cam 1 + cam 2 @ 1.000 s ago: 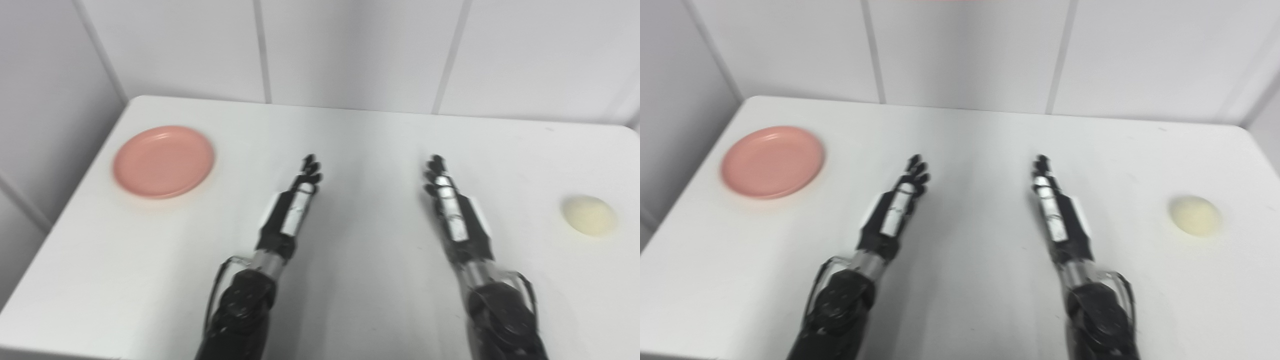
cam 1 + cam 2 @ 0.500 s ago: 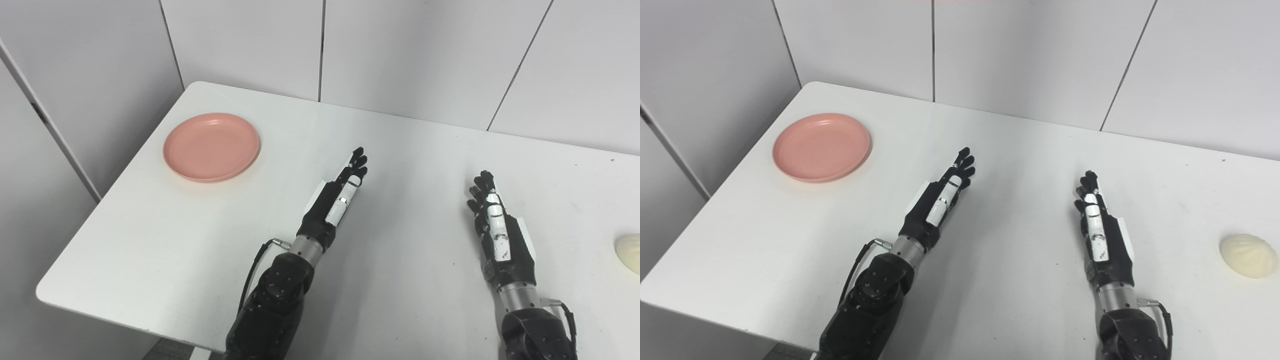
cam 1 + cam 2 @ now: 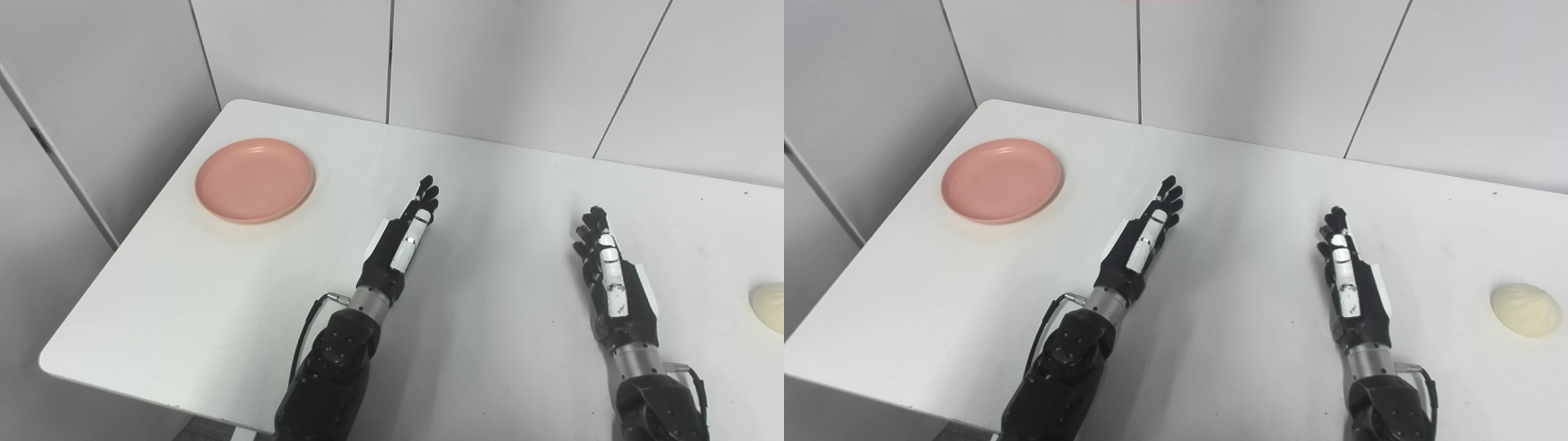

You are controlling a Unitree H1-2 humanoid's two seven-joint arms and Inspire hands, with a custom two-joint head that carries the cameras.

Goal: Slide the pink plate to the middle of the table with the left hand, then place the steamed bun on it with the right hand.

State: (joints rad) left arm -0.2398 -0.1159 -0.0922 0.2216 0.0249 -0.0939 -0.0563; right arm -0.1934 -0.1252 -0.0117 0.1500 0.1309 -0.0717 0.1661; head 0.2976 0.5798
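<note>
The pink plate lies empty at the far left of the white table. The steamed bun, pale cream and pleated, lies at the right edge; the left eye view cuts it off. My left hand rests mid-table, fingers straight and apart, holding nothing, well right of the plate. My right hand lies flat with fingers straight, holding nothing, left of the bun.
White wall panels stand right behind the table's far edge. The table's left edge and front left corner drop off to the floor. Bare tabletop lies between the two hands.
The camera has swung left and tilted, so the whole picture has shifted. My left hand has drawn slightly left and back in the last half second. Plate, bun and right hand stay put.
</note>
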